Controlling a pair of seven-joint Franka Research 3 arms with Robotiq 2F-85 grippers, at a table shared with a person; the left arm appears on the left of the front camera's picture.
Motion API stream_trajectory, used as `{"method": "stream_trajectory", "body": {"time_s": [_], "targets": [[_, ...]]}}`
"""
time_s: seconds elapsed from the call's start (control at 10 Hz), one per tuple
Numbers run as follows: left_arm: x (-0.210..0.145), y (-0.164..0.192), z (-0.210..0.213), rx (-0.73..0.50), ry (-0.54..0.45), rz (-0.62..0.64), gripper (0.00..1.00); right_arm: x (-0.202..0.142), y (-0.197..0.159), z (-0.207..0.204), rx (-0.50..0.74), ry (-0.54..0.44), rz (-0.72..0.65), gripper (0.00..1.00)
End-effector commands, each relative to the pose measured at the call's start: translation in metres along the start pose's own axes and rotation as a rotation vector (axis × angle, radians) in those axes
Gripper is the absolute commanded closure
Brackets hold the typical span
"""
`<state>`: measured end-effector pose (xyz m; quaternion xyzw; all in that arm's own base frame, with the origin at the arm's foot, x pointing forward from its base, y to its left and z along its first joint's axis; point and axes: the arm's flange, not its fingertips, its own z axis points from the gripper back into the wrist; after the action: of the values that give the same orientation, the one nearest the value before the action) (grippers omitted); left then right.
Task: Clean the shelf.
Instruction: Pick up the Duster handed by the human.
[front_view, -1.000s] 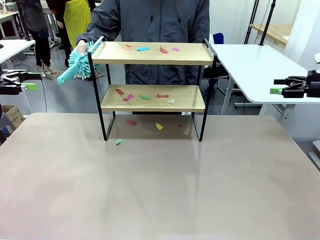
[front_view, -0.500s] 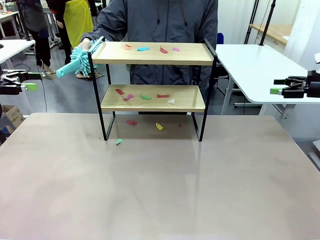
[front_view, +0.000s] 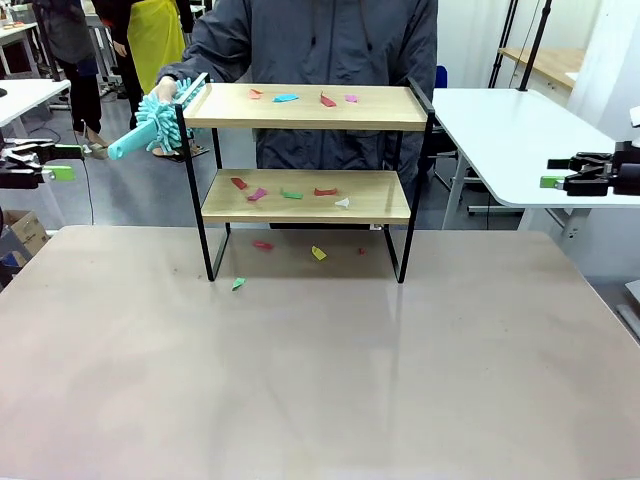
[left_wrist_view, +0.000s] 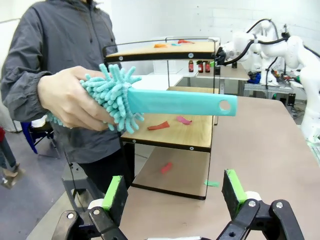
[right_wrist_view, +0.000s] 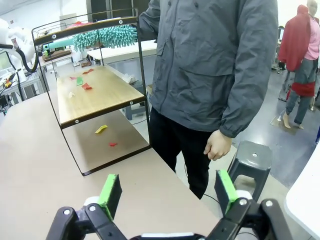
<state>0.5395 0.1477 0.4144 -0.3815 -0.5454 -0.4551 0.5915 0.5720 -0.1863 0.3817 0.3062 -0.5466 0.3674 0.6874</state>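
Zero cleaning done so far, by the look of it. The shelf (front_view: 390, 108) stands on the table (front_view: 320, 400), on the side nearest the person, with both boards littered. Four coloured paper scraps (front_view: 287, 97) lie on the shelf's top board and about five more scraps (front_view: 292, 194) on its lower board. Several loose bits (front_view: 318, 253) lie on the table under the shelf, and a green bit (front_view: 238, 283) lies just in front of its left legs.

The person's hand (front_view: 165, 92) holds a teal chenille duster (front_view: 155, 122) by its fluffy head, just outside the shelf's left end rail. The plastic handle points away from the shelf. In the left wrist view that handle (left_wrist_view: 180, 101) lies across the picture, which reads like an offer to the left arm. That is a judgement only.

The left gripper (front_view: 58, 162) hangs well off the shelf's left end, fingers spread wide and nothing between them (left_wrist_view: 173, 190). The right gripper (front_view: 555, 172) sits well off the shelf's right end, also wide open and empty (right_wrist_view: 167, 191). Neither touches the shelf or the duster.

The person's other hand (right_wrist_view: 217, 145) hangs idle behind the shelf's right end.

Left to do: get the duster into a gripper, sweep the top board, then the lower board. Scraps under the shelf probably need clearing too.
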Motion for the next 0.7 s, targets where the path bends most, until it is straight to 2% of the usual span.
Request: {"method": "stream_trajectory", "body": {"time_s": [0.0,0.2,0.3,0.4,0.5,0.6], "targets": [[0.063,-0.009,0.002,0.162,0.17,0.017,0.0,0.009,0.004,-0.002,-0.016,0.005,-0.015,0.0],[0.132,-0.025,-0.003,0.224,0.239,0.067,0.0,0.009,0.004,-0.002,-0.016,0.005,-0.015,0.0],[0.165,-0.032,-0.014,0.322,0.383,0.12,0.0,0.009,0.004,-0.002,-0.016,0.005,-0.015,0.0],[0.188,-0.044,-0.025,0.338,0.439,0.152,0.0,0.009,0.004,-0.002,-0.016,0.005,-0.015,0.0],[0.208,-0.059,-0.042,0.413,0.572,0.223,0.0,0.009,0.004,-0.002,-0.016,0.005,-0.015,0.0],[0.227,-0.078,-0.06,0.624,0.66,0.337,0.0,0.009,0.004,-0.002,-0.016,0.005,-0.015,0.0]]}}
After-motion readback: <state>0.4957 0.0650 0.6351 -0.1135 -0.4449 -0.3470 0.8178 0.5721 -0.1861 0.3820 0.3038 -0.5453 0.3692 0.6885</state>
